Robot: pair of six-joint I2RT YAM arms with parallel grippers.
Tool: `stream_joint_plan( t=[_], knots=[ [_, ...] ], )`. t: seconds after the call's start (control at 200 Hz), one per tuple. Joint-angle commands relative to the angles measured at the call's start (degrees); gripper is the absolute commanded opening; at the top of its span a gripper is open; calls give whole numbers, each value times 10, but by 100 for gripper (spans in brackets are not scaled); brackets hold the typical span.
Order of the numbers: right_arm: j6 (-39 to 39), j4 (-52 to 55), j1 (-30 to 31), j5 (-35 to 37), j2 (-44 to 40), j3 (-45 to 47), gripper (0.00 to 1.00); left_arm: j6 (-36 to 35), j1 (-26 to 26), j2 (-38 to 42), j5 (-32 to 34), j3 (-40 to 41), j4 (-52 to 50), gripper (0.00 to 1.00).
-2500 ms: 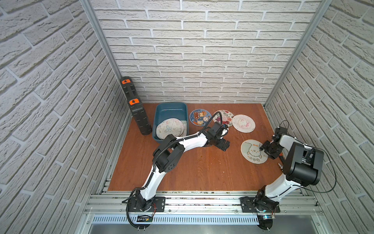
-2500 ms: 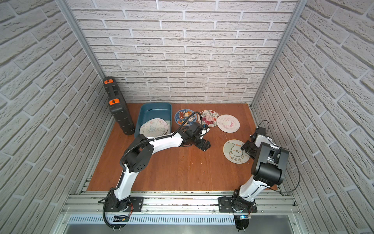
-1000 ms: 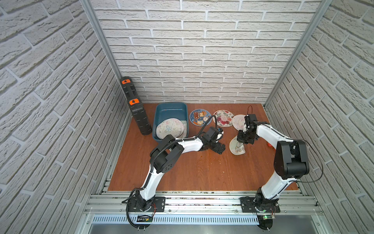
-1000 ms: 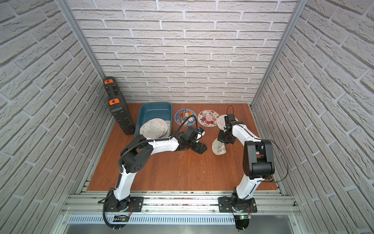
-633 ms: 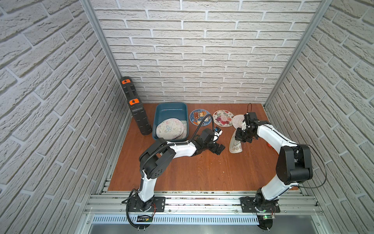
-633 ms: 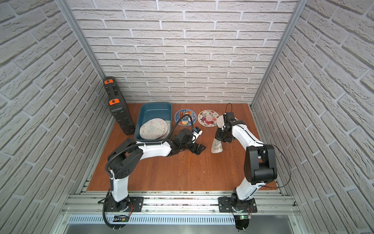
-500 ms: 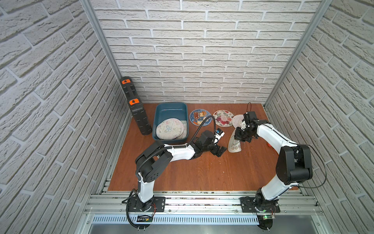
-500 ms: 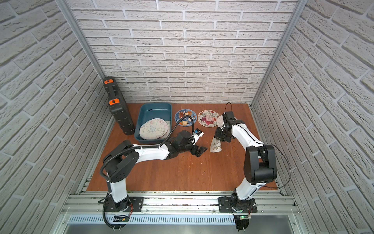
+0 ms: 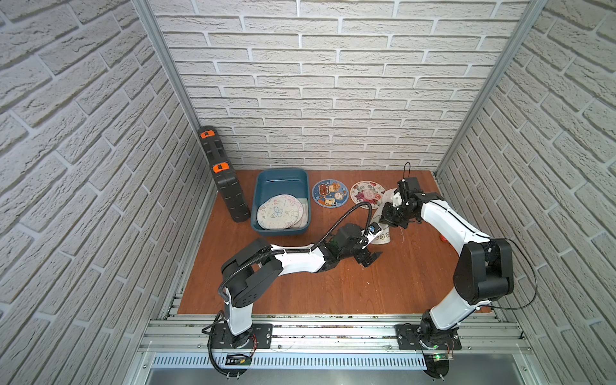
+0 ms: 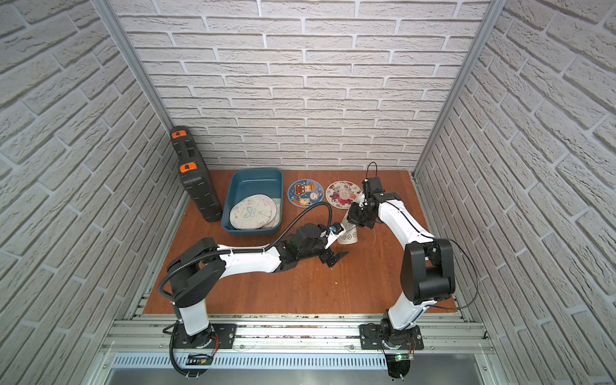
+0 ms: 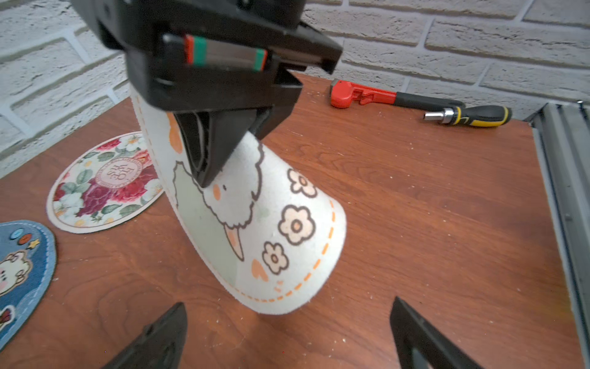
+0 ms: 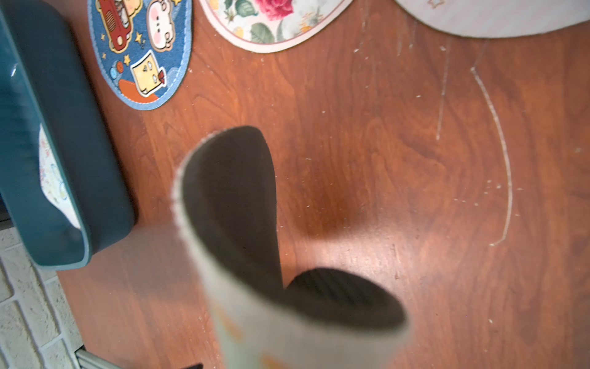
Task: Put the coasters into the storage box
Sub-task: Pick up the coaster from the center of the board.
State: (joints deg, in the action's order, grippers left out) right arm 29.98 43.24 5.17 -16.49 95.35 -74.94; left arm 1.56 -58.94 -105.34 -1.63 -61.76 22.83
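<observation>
Right pincer (image 11: pixel 206 180) is clamped tight on the top edge of a pale coaster (image 11: pixel 287 230) printed with a cartoon animal and flowers. The coaster hangs from the grip curled into a half tube, printed face out. Its dark underside shows in the right wrist view (image 12: pixel 242 191). Can't tell whether its lower edge touches the counter (image 9: pixel 333 283) or hangs just above it. In both top views the held coaster sits mid-frame, right of centre (image 9: pixel 381 236) (image 10: pixel 348 236).

Left pincer (image 11: pixel 289 302) has its jaws spread wide and holds nothing. It is well above the counter just beside the hanging coaster, short of its lower edge and not touching it.

The teal storage box (image 9: pixel 281 171) is at upper centre-left of the counter, well apart from the held coaster. A stack of pale coasters (image 9: pixel 278 213) lies in its near end.

A blue coaster (image 9: pixel 330 194) lies flat just right of the box, and a rose-print coaster (image 9: pixel 368 195) next to that. One more pale coaster (image 9: pixel 388 193) is partly hidden behind the right arm.

A black case (image 9: pixel 226 186) with orange latches stands left of the box. A red wrench (image 11: pixel 360 96) and a screwdriver (image 11: pixel 469 115) lie by the wall.
</observation>
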Motion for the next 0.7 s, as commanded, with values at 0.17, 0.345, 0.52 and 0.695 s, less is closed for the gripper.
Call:
stream_joint_plan(
  t=[0.17,0.345,0.52,0.695],
  knots=[
    [8,11,15,-45,-31,-1,8,-37,-3,-14,83,-15,55,97],
    [10,4,23,-64,-36,4,8,-42,-2,-22,96,-23,58,91],
    [7,8,30,-62,-36,5,8,-46,-3,-21,102,-26,56,64],
    [5,10,34,-57,-30,7,8,-49,-2,-16,116,-29,44,20]
  ],
)
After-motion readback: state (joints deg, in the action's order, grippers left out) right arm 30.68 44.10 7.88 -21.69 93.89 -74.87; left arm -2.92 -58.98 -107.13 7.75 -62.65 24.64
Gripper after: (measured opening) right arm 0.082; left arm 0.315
